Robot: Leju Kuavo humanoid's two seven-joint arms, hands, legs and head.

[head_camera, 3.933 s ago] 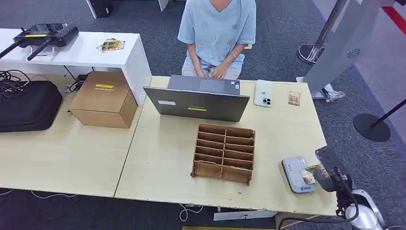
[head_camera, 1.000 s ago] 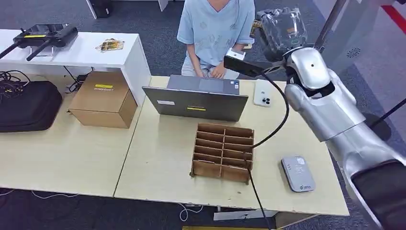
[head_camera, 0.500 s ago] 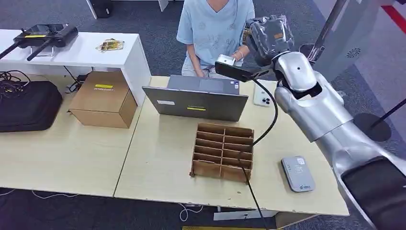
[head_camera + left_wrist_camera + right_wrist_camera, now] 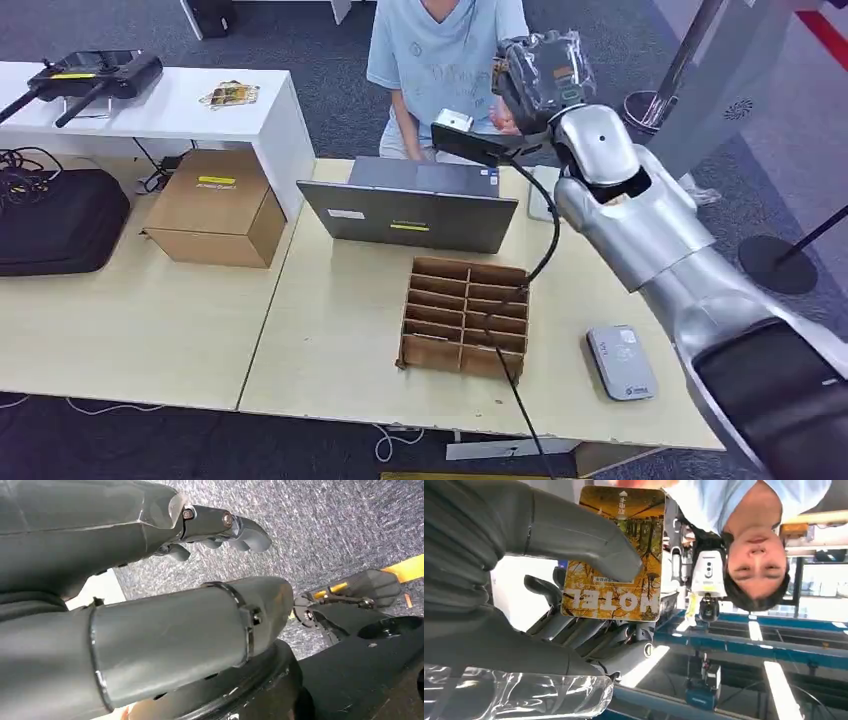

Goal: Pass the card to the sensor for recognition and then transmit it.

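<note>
The right hand (image 4: pixel 540 75) is raised above the far edge of the table (image 4: pixel 330 330), out toward the person (image 4: pixel 440 60) seated behind the laptop (image 4: pixel 410 215), and it grips the card (image 4: pixel 616 555), a yellow hotel key card pinned flat by the thumb against the darker fingers (image 4: pixel 574 630). The grey sensor (image 4: pixel 622 362) lies near the table's front right corner, well apart from the card, just right of the wooden divider box (image 4: pixel 467 318). The left hand (image 4: pixel 150 580) hangs over carpet with nothing in it, fingers (image 4: pixel 235 530) loosely apart
</note>
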